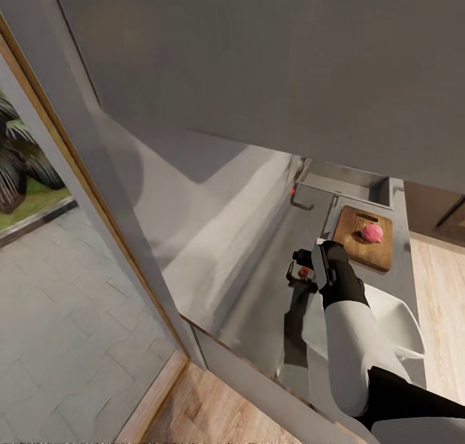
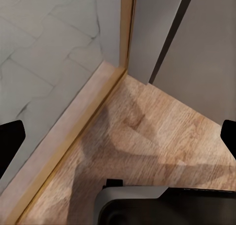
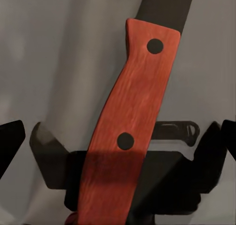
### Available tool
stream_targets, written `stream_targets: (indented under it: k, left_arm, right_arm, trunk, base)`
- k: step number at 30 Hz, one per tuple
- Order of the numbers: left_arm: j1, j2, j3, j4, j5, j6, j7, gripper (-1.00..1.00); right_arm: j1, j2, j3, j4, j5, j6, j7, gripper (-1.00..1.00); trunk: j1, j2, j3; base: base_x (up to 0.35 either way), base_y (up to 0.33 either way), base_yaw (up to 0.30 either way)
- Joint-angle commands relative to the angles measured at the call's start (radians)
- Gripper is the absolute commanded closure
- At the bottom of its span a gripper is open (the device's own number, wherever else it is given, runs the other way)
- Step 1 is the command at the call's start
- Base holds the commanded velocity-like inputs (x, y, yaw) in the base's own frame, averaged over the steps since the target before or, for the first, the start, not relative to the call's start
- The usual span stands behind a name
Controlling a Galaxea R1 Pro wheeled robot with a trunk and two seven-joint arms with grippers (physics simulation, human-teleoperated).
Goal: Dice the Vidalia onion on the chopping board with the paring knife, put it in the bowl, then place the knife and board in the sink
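Right claw [image 1: 305,273]: hovers over the grey table [image 1: 271,302], fingers spread wide around the red-handled knife [image 3: 132,122].
Left claw: fingers apart, empty, above wooden floor [image 2: 147,131].
Onion [image 1: 372,232]: on the board [image 1: 361,240] near the table's far end, beside the sink [image 1: 349,189].

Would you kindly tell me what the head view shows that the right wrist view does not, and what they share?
Head view alone: the pink onion resting on the dark-brown wooden chopping board, the steel sink and the white squarish bowl.
Right wrist view alone: the red-handled paring knife's two dark rivets and the start of its dark blade.
Both: the right gripper over the knife, whose red handle shows.
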Motion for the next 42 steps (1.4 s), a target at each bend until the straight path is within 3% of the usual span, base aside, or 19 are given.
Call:
stream_targets:
  k: [1,30,31,42]
  left_arm:
    - [0.0,0.002,-0.006,-0.001,0.006,-0.002,0.008,-1.0]
    - [0.0,0.002,-0.006,-0.002,0.006,-0.002,0.008,-1.0]
    - [0.0,0.002,-0.006,-0.002,0.006,-0.002,0.008,-1.0]
    - [0.0,0.002,-0.006,-0.003,0.006,-0.002,0.008,-1.0]
  right_arm:
    - [-0.001,0.001,-0.004,-0.001,0.008,0.005,0.004,-1.0]
    - [-0.001,0.001,-0.001,-0.001,0.01,0.007,0.003,-1.0]
    - [-0.001,0.001,0.0,-0.001,0.01,0.007,0.003,1.0]
    - [-0.001,0.001,0.001,-0.001,0.01,0.006,0.001,1.0]
  trunk:
    - [0.001,-0.002,-0.003]
    - [0.001,-0.002,-0.016]
    - [0.001,-0.002,-0.016]
    - [0.001,-0.002,-0.016]
  base:
    - [0.0,0.0,0.0]
    - [0.0,0.0,0.0]
    - [0.0,0.0,0.0]
    - [0.0,0.0,0.0]
